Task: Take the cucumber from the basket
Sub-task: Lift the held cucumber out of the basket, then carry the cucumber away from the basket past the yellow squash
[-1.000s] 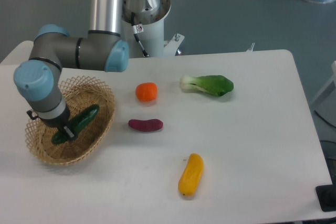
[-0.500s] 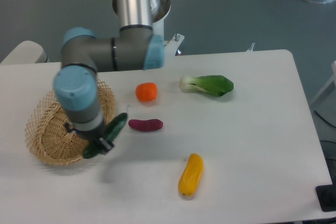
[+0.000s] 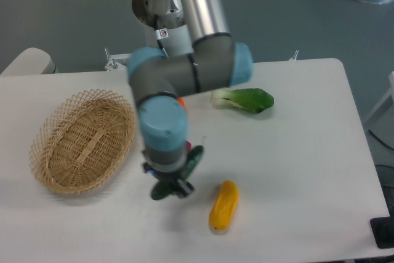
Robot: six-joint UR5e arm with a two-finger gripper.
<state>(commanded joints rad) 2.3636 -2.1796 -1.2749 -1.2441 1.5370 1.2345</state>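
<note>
Inspection: dark green slender cucumber (image 3: 179, 175) held in my claw (image 3: 172, 184), well clear of the shallow oval tan wicker basket (image 3: 83, 140).

My claw is closed on the cucumber near its lower half; the fingers themselves are mostly hidden under my wrist. The cucumber's long axis runs on a diagonal, lower end toward the near left, upper end toward the far right, poking out past the wrist. It lies directly at the claw, over the white surface (image 3: 295, 170), just left of the yellow elongated vegetable (image 3: 223, 205). The basket sits well apart to the left with nothing visible in it. My forearm reaches down from the far side, elbow bent, wrist pointing straight down. I judge the pick-up essentially accomplished; the cucumber is lifted clear of the surface.
</note>
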